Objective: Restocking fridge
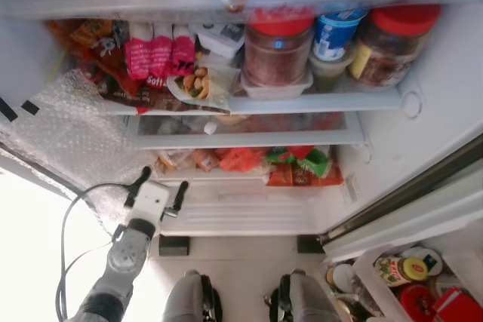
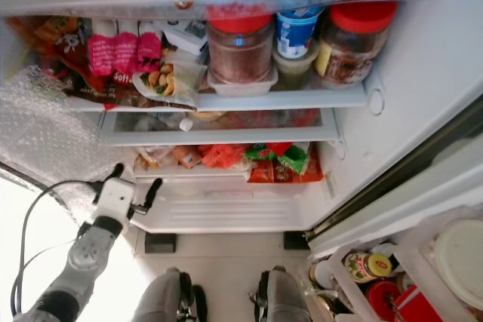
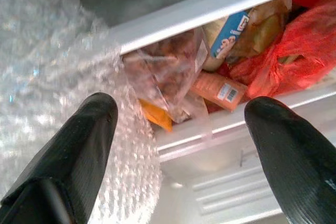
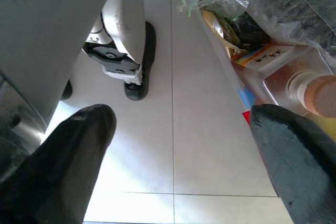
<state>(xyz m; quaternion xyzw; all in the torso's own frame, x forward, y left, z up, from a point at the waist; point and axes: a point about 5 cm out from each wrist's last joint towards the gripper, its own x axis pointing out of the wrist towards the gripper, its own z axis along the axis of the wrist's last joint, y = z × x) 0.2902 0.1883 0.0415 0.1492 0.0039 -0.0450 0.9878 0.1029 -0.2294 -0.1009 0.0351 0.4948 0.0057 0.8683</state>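
Two grippers to note. Left gripper is raised in front of the open fridge, low on its left side, level w/ the front edge of the bottom drawer; fingers spread wide, nothing between them. In the left wrist view the two black fingers frame the drawer lip, w/ an orange packet and a red net bag just behind that lip and bubble wrap close beside one finger. That wrap hangs down the fridge's left wall, so room on that side is tight; open white space sits below the drawer edge and in front of the ribbed base panel.

Right gripper hangs low over the tiled floor, fingers wide apart and empty, beside a clear bin of packets and a bottle; the robot's foot stands well apart on the tiles.

Stock in the fridge: upper shelf is packed to its front edge w/ a red-lidded jar, a blue-white tub, a second red-lidded jar, pink packets and a nut bag that overhangs the edge. Door rack at lower right holds more jars
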